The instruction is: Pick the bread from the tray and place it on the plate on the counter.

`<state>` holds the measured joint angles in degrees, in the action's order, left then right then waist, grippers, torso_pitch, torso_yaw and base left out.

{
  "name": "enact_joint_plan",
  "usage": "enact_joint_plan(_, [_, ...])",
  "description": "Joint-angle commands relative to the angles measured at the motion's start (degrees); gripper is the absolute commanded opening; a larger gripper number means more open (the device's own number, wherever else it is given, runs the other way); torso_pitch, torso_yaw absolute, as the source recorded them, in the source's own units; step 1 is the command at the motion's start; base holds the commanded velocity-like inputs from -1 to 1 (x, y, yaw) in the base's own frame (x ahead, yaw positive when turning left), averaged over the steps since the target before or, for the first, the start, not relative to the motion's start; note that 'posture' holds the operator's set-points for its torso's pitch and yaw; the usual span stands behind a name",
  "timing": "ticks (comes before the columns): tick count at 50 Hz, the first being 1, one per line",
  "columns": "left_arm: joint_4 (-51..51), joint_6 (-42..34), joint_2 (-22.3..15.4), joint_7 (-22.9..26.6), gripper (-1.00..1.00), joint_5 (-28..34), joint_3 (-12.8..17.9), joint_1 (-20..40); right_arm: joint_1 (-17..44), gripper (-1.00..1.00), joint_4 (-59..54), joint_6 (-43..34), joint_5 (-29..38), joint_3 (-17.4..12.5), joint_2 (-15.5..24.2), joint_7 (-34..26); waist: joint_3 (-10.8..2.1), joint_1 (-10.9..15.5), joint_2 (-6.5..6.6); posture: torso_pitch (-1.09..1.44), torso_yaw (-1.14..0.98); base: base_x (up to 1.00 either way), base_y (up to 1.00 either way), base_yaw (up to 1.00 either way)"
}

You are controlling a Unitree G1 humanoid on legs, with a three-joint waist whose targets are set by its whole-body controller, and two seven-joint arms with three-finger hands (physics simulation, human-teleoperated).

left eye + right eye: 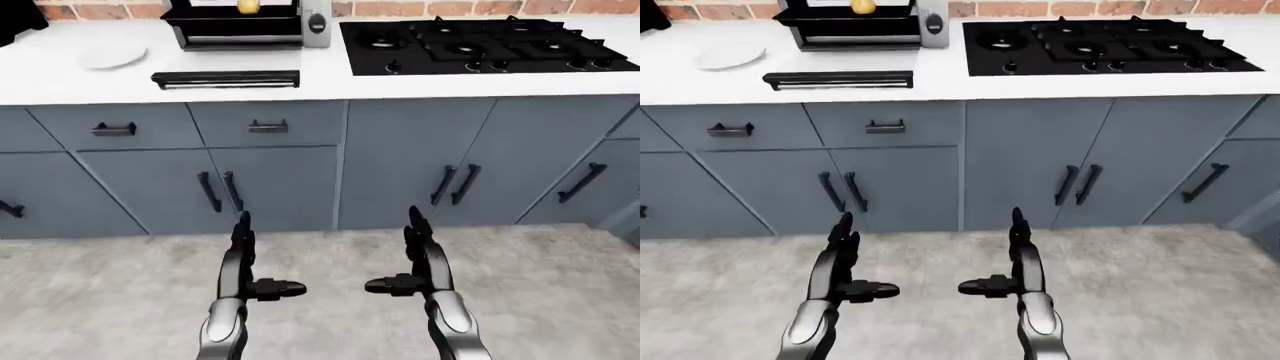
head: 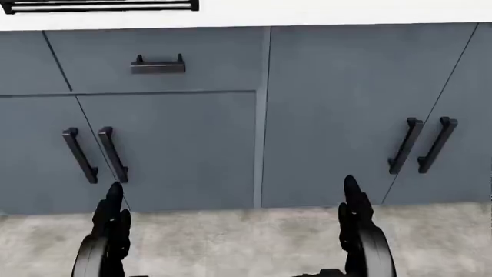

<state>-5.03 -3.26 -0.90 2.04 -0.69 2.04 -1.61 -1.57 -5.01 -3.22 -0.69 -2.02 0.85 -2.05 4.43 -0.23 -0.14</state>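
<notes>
A small yellowish lump, probably the bread [image 1: 248, 7], sits at the top edge of the left-eye view on the dark tray [image 1: 237, 30] of a toaster oven, its upper part cut off. Left of it, apart, the white plate [image 1: 113, 55] lies on the counter [image 1: 320, 84]. Left hand [image 1: 245, 262] and right hand [image 1: 418, 259] hang low over the floor, fingers spread, holding nothing.

Brick wall [image 1: 480, 7], white counter [image 1: 330, 84], grey cabinets [image 1: 400, 165], speckled floor [image 1: 330, 262]
</notes>
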Motion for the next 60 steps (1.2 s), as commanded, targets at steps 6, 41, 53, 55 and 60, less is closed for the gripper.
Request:
enact_joint_plan(6, [15.57,-7.42,-1.19,-0.13,1.00,-0.30,1.25,5.77,5.00,1.00,18.29,-7.74,1.34,-0.22,0.95,0.82,-2.62,0.46,-0.47,0.00,0.00,0.00,0.00,0.00])
enact_joint_plan(41, [44.44,-40.10,-13.56,-3.99,1.00,-3.93,12.09,28.26,27.13,1.00,45.06,-37.95,-1.04,-3.61,5.95,1.77,-3.37,-0.30,-2.25,0.00,0.00,0.04,0.24,0.00])
enact_joint_plan(53, [46.46,-41.37,-15.49,-4.60,1.00,-4.91,13.21,28.80,28.09,1.00,46.56,-38.70,-1.45,-3.80,6.39,2.05,-4.09,-0.76,4.48,0.00,0.00,0.06,0.41,0.00])
enact_joint_plan(55, [46.48,-41.12,-15.50,-4.64,1.00,-4.80,13.22,28.55,27.88,1.00,46.49,-38.38,-1.47,-3.66,6.33,2.15,-3.96,-0.25,4.10,0.00,0.00,0.06,0.50,0.00])
enact_joint_plan(60, [47.22,-41.08,-15.61,-4.36,1.00,-4.47,13.52,27.95,27.65,1.00,46.45,-37.97,-1.66,-3.35,6.00,2.39,-3.18,-0.25,2.47,0.00,0.00,0.06,0.50,0.00])
